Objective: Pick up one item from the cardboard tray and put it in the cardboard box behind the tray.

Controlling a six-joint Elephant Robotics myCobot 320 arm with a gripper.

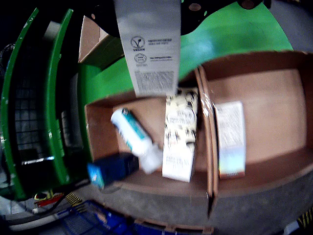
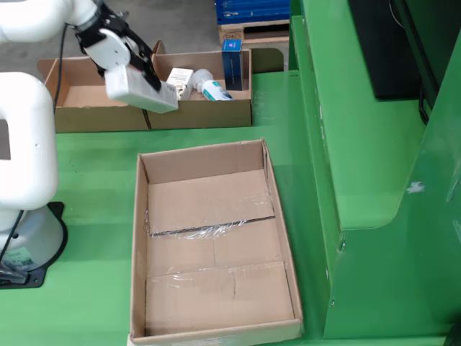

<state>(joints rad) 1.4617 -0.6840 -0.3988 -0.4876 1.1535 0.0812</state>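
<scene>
The gripper (image 2: 137,76) hangs in the upper left of the still view, and it holds one flat white box (image 2: 140,90). In the gripper view this white box (image 1: 149,44) hangs down from the top middle, long side running up and down, with small print on it. Its top end is cut off by the frame. I cannot see the gripper's fingers, so I cannot tell how wide they are.

There are two cardboard holders. The tray (image 2: 198,115) sits at the top of the still view, just below the held box. The big box (image 2: 277,216) sits in the middle on the green bench (image 2: 86,216).

In the gripper view the tray (image 1: 98,132) has two parts. The left part holds three things: one white and teal bottle (image 1: 134,137) lying slanted, one spotted carton (image 1: 180,134) lying up and down, and one blue box (image 1: 110,169). The right part holds one white carton (image 1: 230,137). This view is blurry.
</scene>
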